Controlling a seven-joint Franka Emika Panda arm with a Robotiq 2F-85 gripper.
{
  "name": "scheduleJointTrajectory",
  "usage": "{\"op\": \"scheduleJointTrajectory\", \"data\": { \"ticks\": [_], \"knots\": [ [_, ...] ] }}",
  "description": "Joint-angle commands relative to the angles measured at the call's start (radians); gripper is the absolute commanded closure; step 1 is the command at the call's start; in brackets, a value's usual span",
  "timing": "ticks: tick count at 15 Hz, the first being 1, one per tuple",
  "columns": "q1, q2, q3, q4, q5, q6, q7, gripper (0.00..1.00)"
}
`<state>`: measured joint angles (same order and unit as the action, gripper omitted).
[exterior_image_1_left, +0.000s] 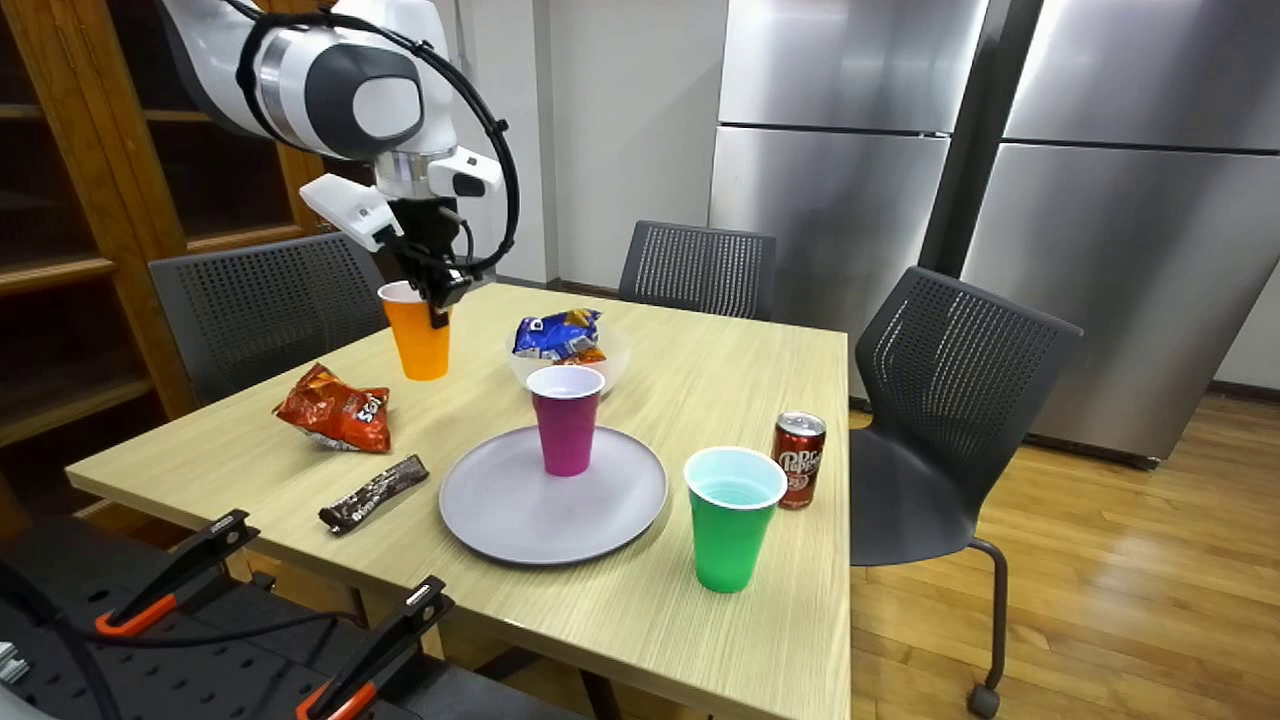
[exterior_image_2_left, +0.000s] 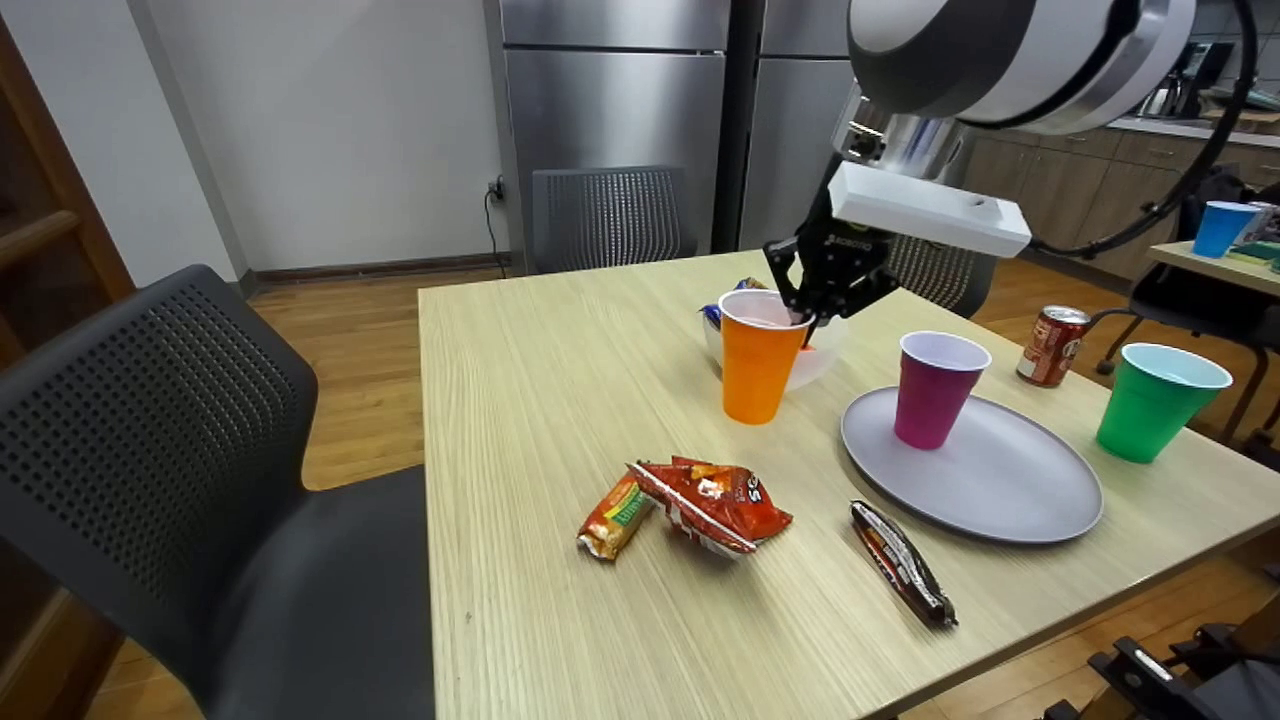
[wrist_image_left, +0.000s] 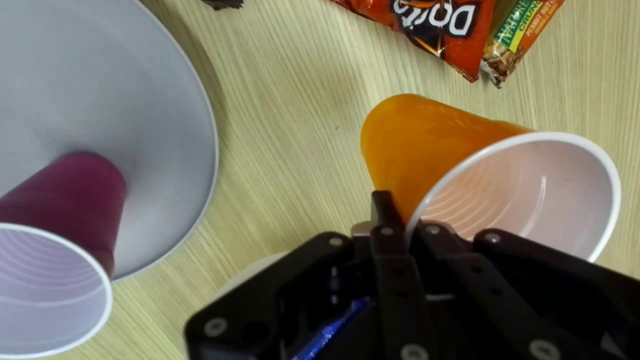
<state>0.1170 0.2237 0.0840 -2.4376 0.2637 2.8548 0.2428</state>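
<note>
An orange cup (exterior_image_1_left: 421, 345) with a white inside is upright or nearly so. My gripper (wrist_image_left: 407, 222) is shut on its wall at the rim, one finger (wrist_image_left: 384, 205) outside and the other reaching inside the cup. The grip on the orange cup (exterior_image_2_left: 757, 365) shows in both exterior views. The cup's base is clear of the table. Right beside the gripper is a white bowl (exterior_image_2_left: 808, 370) holding a blue snack bag (exterior_image_1_left: 545, 337) and something orange. A purple cup (exterior_image_1_left: 567, 430) sits upright on a round grey plate (exterior_image_1_left: 500, 500).
A red Doritos bag (exterior_image_2_left: 715, 500) overlaps a granola bar (exterior_image_2_left: 615, 515). A dark wrapped bar (exterior_image_1_left: 375, 493) lies by the plate. Near one table edge stand a green cup (exterior_image_1_left: 733, 530) and a Dr Pepper can (exterior_image_1_left: 799, 460). Chairs (exterior_image_1_left: 700, 265) surround the table (exterior_image_2_left: 520, 400).
</note>
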Motion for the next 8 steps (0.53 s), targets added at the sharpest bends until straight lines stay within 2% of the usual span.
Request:
{"op": "scheduleJointTrajectory", "data": {
  "ticks": [1, 8],
  "knots": [
    [-0.044, -0.079, 0.026, -0.09, 0.049, 0.014, -0.064, 0.99],
    [-0.076, -0.134, 0.018, -0.178, 0.123, 0.033, -0.107, 0.99]
  ]
}}
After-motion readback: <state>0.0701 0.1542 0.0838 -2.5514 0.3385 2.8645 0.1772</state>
